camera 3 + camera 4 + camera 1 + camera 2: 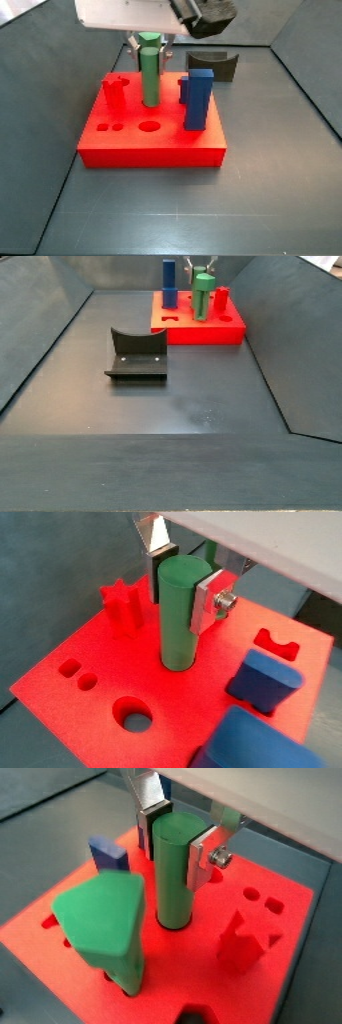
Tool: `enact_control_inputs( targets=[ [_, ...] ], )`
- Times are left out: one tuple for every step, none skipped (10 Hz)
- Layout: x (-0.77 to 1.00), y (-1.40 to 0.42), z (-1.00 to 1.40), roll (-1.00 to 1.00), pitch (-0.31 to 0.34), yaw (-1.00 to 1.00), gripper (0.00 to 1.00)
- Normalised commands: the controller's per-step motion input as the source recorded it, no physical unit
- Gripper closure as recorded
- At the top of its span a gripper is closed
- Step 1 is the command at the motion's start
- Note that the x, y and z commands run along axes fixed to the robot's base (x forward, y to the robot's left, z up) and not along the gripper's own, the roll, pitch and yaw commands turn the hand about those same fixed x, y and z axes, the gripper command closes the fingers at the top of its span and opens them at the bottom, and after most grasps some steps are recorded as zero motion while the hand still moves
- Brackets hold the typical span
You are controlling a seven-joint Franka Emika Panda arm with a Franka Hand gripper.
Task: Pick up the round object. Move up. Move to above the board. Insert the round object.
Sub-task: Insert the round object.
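Observation:
The round object (179, 617) is a plain green cylinder standing upright with its foot in a hole of the red board (94, 652). Both wrist views show my gripper (181, 574) shut on its upper part, one silver finger (203, 853) pressed against each side. In a side view the round object (151, 72) rises from the middle of the board (150, 142), with the gripper (151, 40) at its top. From the opposite side the round object (203, 298) stands on the board (201, 328) at the far end.
A red star-shaped peg (123, 605), a blue block (267, 677) and a green peg with an angular head (107, 923) also stand on the board. A round hole (131, 715) lies open. The dark fixture (136, 353) sits on the floor.

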Motion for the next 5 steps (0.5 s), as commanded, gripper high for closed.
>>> enact_control_inputs(
  targets=[
    [-0.2, 0.0, -0.91, 0.02, -0.194, 0.0, 1.0],
    [-0.3, 0.04, -0.86, 0.04, -0.224, 0.0, 1.0],
    [-0.12, 0.0, -0.66, 0.0, -0.314, 0.0, 1.0],
    [0.0, -0.05, -0.38, 0.0, -0.431, 0.0, 1.0],
    [0.0, 0.0, 0.0, 0.0, 0.0, 0.0, 1.0]
  ],
)
